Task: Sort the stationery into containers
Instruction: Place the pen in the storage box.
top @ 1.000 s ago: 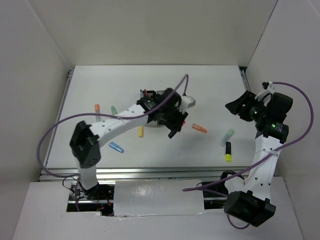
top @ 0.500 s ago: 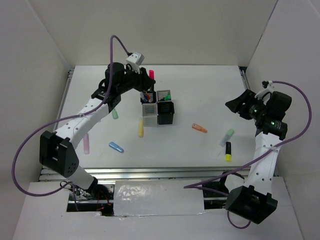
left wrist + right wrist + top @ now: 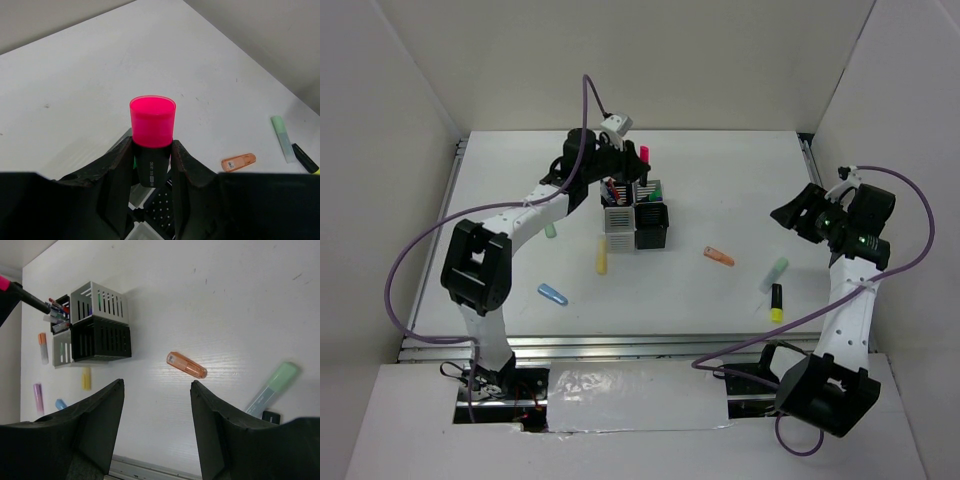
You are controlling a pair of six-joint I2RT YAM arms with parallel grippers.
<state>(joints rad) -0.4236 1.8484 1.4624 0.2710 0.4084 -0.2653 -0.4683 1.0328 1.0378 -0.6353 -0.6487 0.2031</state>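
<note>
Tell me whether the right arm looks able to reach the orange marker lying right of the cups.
Probably yes. The orange marker lies alone on bare table, the right end effector hangs open nearby, and nothing stands between them; the cups sit well aside.

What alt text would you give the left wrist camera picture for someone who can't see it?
The left gripper grips a pink-capped highlighter between its fingers, over the pen cups. Beyond is a white table, with an orange marker, a pale green marker and a black and yellow highlighter lying at the right.
</note>
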